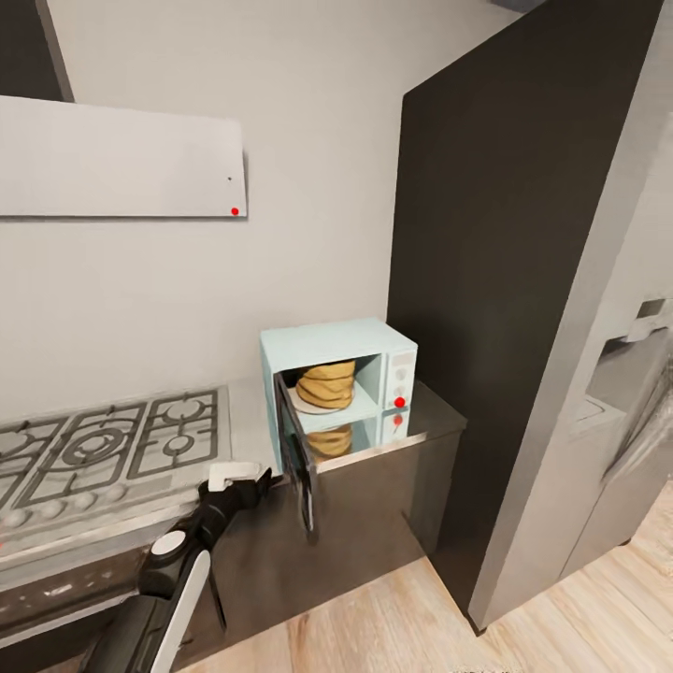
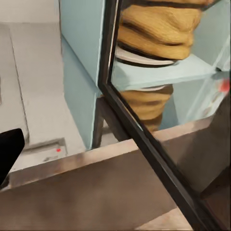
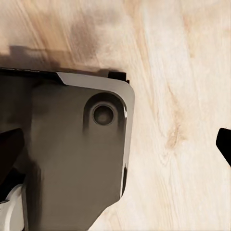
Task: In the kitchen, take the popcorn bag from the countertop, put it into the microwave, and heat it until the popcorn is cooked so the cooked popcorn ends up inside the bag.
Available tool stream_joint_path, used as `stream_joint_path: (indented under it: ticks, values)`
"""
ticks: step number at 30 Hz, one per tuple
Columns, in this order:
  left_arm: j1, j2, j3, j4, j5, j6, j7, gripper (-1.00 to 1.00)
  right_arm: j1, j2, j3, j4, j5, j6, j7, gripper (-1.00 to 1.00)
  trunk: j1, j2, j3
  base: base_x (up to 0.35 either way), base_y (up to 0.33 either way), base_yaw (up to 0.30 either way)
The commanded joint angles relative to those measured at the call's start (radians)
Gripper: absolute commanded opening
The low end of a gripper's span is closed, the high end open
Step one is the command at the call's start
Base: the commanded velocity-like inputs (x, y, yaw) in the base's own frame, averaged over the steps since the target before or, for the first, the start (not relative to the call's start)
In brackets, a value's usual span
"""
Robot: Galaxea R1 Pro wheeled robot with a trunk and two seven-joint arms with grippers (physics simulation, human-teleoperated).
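The pale mint-blue microwave (image 1: 369,344) stands on the grey countertop (image 1: 436,415) beside the tall dark side of the fridge. Its dark-framed glass door (image 1: 297,460) is swung wide open towards me. Inside, the tan ringed popcorn bag (image 1: 327,383) sits upright on the round beige turntable (image 1: 301,402). No popcorn shows. My left gripper (image 1: 249,482) hovers open just left of the door's outer edge, apart from it. In the left wrist view the popcorn bag (image 2: 159,29) shows through the door's glass (image 2: 144,144), with one black fingertip (image 2: 9,154) at the side. My right gripper (image 3: 115,144) hangs open over the floor.
A gas hob (image 1: 103,444) lies in the worktop left of the microwave, under a pale range hood (image 1: 121,159). The tall dark side of the steel fridge (image 1: 626,411) stands at the right. Wood floor (image 1: 421,617) lies below; my own base (image 3: 72,159) is beneath the right gripper.
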Motion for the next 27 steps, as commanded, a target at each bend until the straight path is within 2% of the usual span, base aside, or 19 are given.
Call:
stream_joint_path:
  ticks: [1,5,27]
  values:
    - [-0.001,0.0,-0.017,0.0,0.012,0.006,0.001,1.0,-0.002,0.0,0.008,0.004,-0.006,-0.004,0.004,1.0,0.0,-0.002,-0.001,0.001,0.0,-0.251]
    - [-0.001,0.0,-0.035,0.005,0.012,0.005,0.001,1.0,-0.002,0.0,0.008,0.003,-0.005,-0.005,0.003,1.0,0.0,-0.002,0.002,0.0,0.0,-0.258]
    - [-0.001,0.0,-0.038,0.01,0.007,-0.001,0.012,1.0,-0.002,0.004,0.009,0.003,-0.005,-0.007,0.001,1.0,0.0,-0.002,0.014,0.0,0.0,-0.272]
